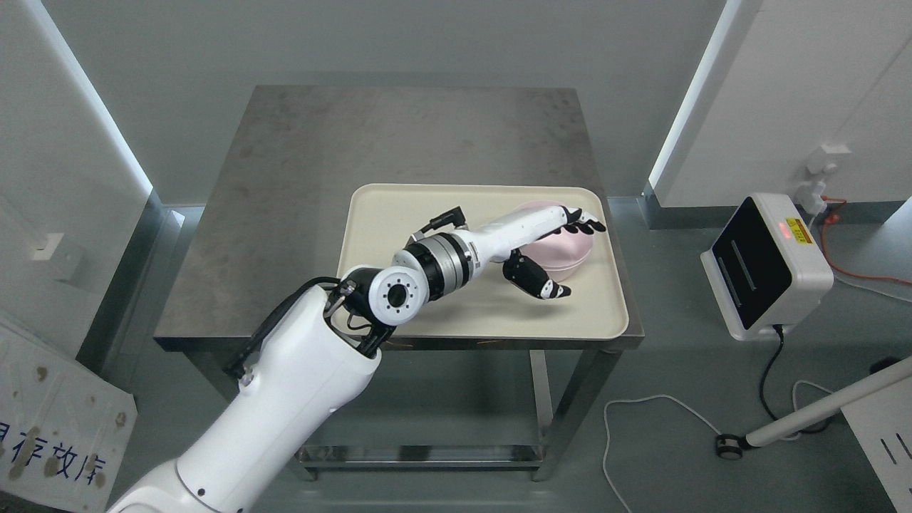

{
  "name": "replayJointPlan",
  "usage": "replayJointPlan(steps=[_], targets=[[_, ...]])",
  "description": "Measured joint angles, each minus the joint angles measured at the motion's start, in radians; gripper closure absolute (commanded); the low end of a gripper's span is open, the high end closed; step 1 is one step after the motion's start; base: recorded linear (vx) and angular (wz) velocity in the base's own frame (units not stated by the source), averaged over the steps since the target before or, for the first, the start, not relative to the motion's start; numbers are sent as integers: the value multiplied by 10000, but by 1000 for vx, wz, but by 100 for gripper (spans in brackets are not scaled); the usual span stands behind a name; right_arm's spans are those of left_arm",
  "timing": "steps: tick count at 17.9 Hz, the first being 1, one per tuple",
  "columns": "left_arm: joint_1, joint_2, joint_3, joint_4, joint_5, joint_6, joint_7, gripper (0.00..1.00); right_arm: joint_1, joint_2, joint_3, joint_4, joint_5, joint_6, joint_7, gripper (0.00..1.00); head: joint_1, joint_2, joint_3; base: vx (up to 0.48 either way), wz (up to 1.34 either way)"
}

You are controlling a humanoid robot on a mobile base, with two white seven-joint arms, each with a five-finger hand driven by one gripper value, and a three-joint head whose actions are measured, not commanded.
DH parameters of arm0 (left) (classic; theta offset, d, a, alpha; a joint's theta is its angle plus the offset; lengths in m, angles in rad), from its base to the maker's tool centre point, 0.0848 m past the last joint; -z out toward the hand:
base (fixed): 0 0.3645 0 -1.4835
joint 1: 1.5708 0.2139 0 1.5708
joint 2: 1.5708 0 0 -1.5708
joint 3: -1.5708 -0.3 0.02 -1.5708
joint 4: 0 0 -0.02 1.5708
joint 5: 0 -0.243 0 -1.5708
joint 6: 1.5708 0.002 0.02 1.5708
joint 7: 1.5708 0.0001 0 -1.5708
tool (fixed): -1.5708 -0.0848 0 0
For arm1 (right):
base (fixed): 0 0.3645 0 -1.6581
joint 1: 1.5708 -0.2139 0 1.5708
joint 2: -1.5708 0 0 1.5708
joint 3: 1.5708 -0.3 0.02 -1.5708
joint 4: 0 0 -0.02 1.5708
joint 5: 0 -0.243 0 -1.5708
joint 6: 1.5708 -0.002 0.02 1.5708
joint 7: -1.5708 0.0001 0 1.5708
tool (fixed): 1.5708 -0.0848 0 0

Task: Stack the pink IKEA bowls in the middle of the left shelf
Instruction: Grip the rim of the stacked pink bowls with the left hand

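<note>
Grey floor, pale walls and a scuffed stainless steel table in the middle of it all, with a cream tray sitting on the table's right half. On the tray's far right end there's the pink bowl, looks like it's lying rim-up, and honestly I can't tell if it's one bowl or a couple already nested. The robot's left arm comes in from the bottom left and reaches across the tray, and the left hand is right over the bowl: fingers stretched out across the top of it, thumb hanging down on the near side, so the hand is spread around the bowl rather than clamped on it. Whether anything's actually touching yet, can't say from this angle. My read is we're at the grab step, early in the job, since the bowl is still on the tray and no shelf is even visible. Next move probably needs the thumb and fingers to close on the bowl's sides firmly enough that the smooth plastic doesn't slip, then a clean lift. As for writing: a white board leaning at the lower left has blue Chinese characters, partly cut off, and the white box on the floor at right has a small yellow label, too tiny to read. No IKEA mark visible on the bowl.
</note>
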Motion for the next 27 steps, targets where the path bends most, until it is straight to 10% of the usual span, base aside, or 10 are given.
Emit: replayJointPlan(steps=[7,16,27], targets=[[-246,-217,-466,488,-1272,232,-36,34,0,0,0,0,0,0,-5,0,0,0,0,0,0],[-325,-359,-362,1171,-2195,-22,-20,84,-1,0,0,0,0,0,-7,0,0,0,0,0,0],[-96,-422,534,1454,-2346,-1368,101,99,-1,0,0,0,0,0,-8,0,0,0,0,0,0]])
